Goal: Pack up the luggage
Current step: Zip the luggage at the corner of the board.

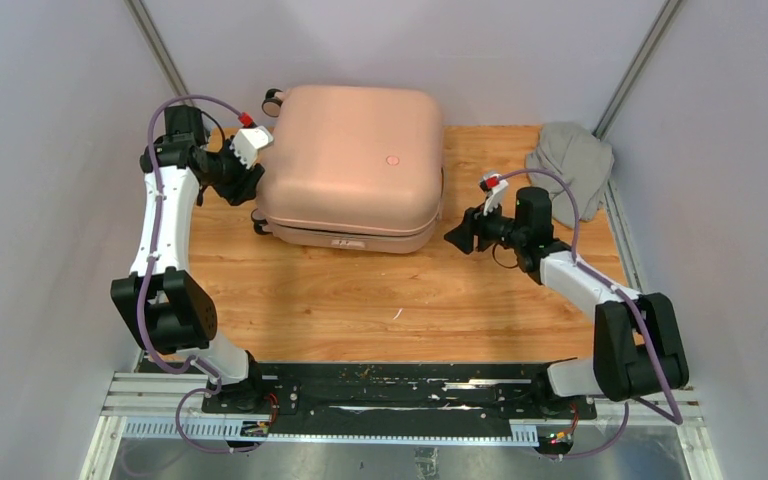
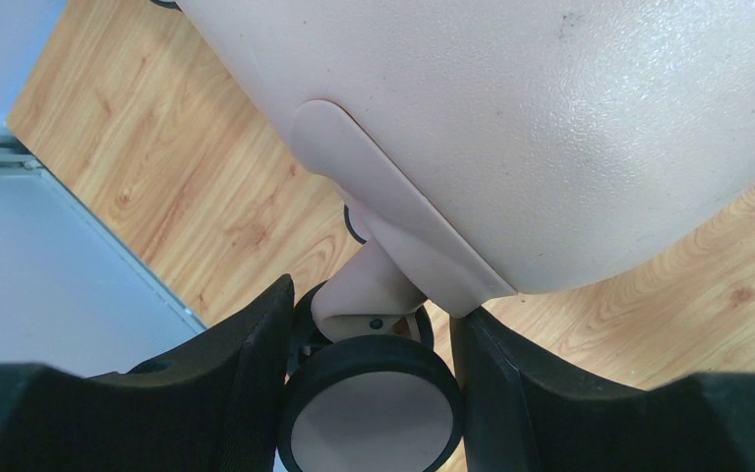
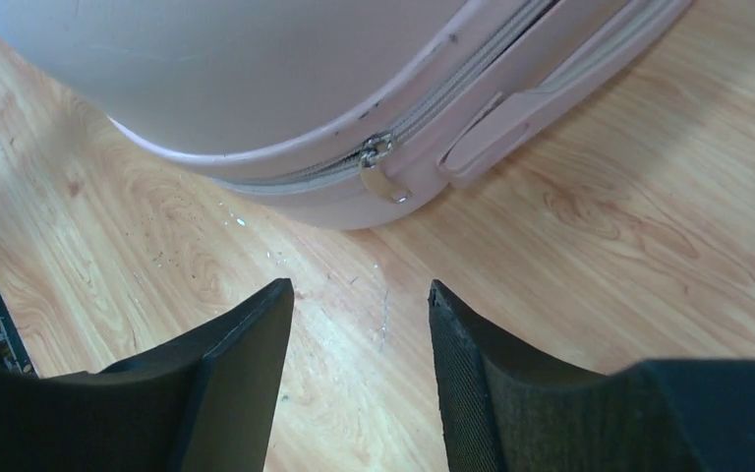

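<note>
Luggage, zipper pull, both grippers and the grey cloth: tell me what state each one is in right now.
luggage: closed, lying flat on the table, emblem side up.
zipper pull: hanging at the seam, beside the side handle.
left gripper: shut on a caster wheel.
right gripper: open, empty, facing the zipper pull.
grey cloth: crumpled on the table, outside the luggage.

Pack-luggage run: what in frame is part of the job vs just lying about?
Job:
- luggage, pink, closed
- its caster wheel, clamped by the left gripper
- its zipper pull, just ahead of the open right gripper

Lying about:
- grey cloth, crumpled at the far right corner of the table, untouched
</note>
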You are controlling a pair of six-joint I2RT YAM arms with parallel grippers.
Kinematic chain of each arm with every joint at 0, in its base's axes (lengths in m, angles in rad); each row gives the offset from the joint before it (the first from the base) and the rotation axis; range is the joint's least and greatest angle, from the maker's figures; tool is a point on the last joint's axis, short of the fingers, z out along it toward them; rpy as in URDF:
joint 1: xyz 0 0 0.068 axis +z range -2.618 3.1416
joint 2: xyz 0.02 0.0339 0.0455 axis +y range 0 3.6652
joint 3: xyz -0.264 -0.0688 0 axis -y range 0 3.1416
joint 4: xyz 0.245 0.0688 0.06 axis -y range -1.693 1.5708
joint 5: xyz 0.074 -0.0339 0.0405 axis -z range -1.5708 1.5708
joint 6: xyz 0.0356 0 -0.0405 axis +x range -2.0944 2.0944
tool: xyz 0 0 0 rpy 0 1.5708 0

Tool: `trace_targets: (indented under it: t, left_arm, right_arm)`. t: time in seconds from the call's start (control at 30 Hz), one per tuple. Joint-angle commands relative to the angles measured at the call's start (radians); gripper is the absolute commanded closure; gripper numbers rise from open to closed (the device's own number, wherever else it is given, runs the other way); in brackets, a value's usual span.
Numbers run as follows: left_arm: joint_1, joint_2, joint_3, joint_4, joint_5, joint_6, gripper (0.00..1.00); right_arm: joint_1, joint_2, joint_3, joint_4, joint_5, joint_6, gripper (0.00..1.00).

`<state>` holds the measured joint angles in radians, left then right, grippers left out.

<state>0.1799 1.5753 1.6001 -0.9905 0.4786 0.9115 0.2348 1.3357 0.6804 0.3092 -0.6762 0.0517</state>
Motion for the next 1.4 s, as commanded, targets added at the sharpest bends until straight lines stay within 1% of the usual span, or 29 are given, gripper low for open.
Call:
trace_targets:
  t: [0.0, 0.17, 0.23, 0.33, 0.37, 0.4, 0.43, 0.57, 0.7, 0.93, 1.03, 1.1, 1.17, 1.27, 1.33, 1.37]
  left_arm:
    - [0.006, -0.045, 0.068, 0.032, -0.003, -0.055, 1.00]
    - [0.004, -0.035, 0.082, 0.032, -0.006, -0.054, 1.00]
    - [0.005, -0.031, 0.084, 0.032, -0.008, -0.049, 1.00]
    - [0.004, -0.026, 0.080, 0.032, -0.016, -0.039, 1.00]
    - [0.005, -0.024, 0.079, 0.032, -0.015, -0.037, 1.00]
    - [0.004, -0.021, 0.077, 0.032, -0.015, -0.037, 1.00]
    - [0.005, -0.018, 0.077, 0.032, -0.014, -0.037, 1.00]
    - [0.004, -0.014, 0.075, 0.032, -0.015, -0.032, 1.00]
    - [0.004, -0.011, 0.076, 0.032, -0.018, -0.027, 1.00]
    - [0.004, -0.003, 0.074, 0.032, -0.018, -0.031, 1.00]
    - [0.004, -0.005, 0.072, 0.032, -0.023, -0.026, 1.00]
    - [0.004, -0.007, 0.072, 0.032, -0.025, -0.025, 1.00]
    - [0.003, -0.008, 0.070, 0.032, -0.024, -0.025, 1.00]
    - [0.002, -0.010, 0.066, 0.032, -0.024, -0.025, 1.00]
    - [0.001, -0.012, 0.064, 0.032, -0.024, -0.024, 1.00]
    - [0.001, -0.013, 0.064, 0.032, -0.025, -0.023, 1.00]
  right_arm:
    - [-0.026, 0.064, 0.083, -0.032, -0.141, -0.098, 0.43]
    - [-0.037, 0.184, 0.201, -0.133, -0.221, -0.210, 0.42]
    - [-0.054, 0.227, 0.234, -0.145, -0.237, -0.219, 0.42]
    - [-0.084, 0.288, 0.268, -0.128, -0.306, -0.212, 0.40]
    - [-0.087, 0.307, 0.281, -0.128, -0.336, -0.213, 0.32]
    - [-0.089, 0.325, 0.295, -0.130, -0.368, -0.220, 0.14]
    - [-0.088, 0.348, 0.311, -0.134, -0.389, -0.225, 0.09]
    - [-0.088, 0.408, 0.347, -0.142, -0.454, -0.239, 0.07]
    - [-0.087, 0.446, 0.365, -0.121, -0.520, -0.233, 0.08]
    - [-0.086, 0.502, 0.398, -0.039, -0.581, -0.156, 0.26]
    - [-0.085, 0.516, 0.399, 0.019, -0.597, -0.107, 0.32]
    - [-0.076, 0.515, 0.384, 0.084, -0.605, -0.061, 0.34]
    - [-0.058, 0.501, 0.367, 0.103, -0.590, -0.058, 0.34]
    - [-0.022, 0.471, 0.342, 0.068, -0.542, -0.090, 0.32]
    - [-0.008, 0.449, 0.319, 0.068, -0.491, -0.096, 0.34]
    - [-0.003, 0.437, 0.305, 0.076, -0.469, -0.095, 0.36]
